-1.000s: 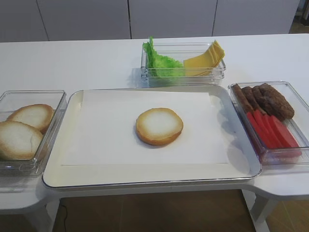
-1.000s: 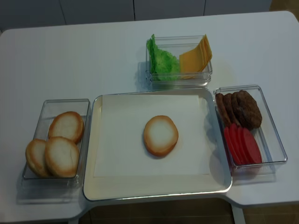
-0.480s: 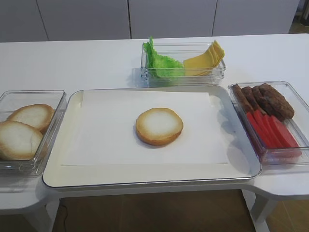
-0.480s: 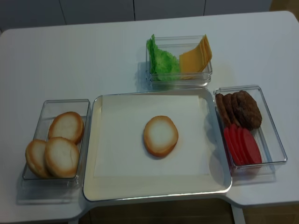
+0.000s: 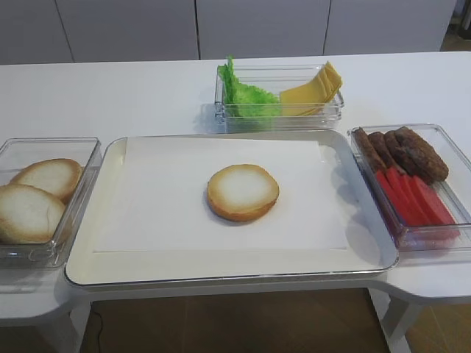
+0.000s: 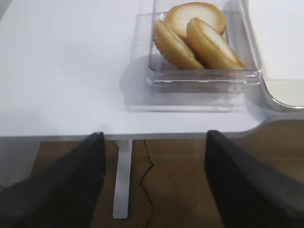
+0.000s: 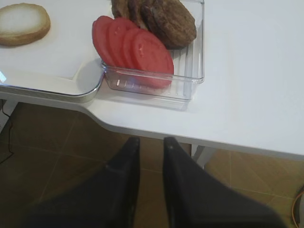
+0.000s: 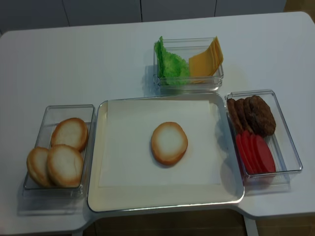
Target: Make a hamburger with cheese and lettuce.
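One bun half of the hamburger lies face up in the middle of the paper-lined tray, and shows again from above. The cheese and the lettuce share a clear box behind the tray. Neither gripper appears in the high views. My left gripper hangs open and empty above the table's front edge, in front of the bun box. My right gripper hangs above the front edge near the tomato box. Its jaws stand a narrow gap apart with nothing between them.
A clear box left of the tray holds three spare bun halves. A clear box on the right holds brown patties and red tomato slices. The table's front edge curves inward under the tray.
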### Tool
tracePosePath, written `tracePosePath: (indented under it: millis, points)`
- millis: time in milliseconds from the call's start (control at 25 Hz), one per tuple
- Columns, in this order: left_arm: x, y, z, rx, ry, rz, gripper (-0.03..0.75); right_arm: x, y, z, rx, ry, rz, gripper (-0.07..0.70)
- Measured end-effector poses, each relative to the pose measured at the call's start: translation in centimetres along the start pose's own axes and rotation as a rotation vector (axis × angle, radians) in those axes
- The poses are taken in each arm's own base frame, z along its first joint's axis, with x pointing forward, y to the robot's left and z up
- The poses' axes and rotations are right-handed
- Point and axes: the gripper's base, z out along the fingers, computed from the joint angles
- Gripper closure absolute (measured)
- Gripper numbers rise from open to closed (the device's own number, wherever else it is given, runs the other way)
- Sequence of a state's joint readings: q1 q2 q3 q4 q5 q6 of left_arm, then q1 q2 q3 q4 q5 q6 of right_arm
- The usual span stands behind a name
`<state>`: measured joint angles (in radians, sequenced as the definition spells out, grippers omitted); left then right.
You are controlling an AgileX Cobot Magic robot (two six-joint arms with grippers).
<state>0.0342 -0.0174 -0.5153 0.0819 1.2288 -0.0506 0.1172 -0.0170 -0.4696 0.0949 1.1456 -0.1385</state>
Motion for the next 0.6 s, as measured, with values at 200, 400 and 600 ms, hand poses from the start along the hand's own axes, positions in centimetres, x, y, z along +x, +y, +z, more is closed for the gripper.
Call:
tracePosePath:
  millis: [200, 400, 600]
  points:
    - [-0.04, -0.33, 0.28, 0.032, -0.013, 0.022, 0.239, 0.00, 0.00, 0.00, 0.000, 0.000, 0.002, 0.496]
    - [0.04, -0.38, 0.65, 0.035, -0.017, 0.024, 0.239, 0.00, 0.00, 0.00, 0.000, 0.000, 0.002, 0.496]
    - [0.02, -0.39, 0.65, 0.035, -0.019, 0.024, 0.239, 0.00, 0.00, 0.00, 0.000, 0.000, 0.002, 0.496]
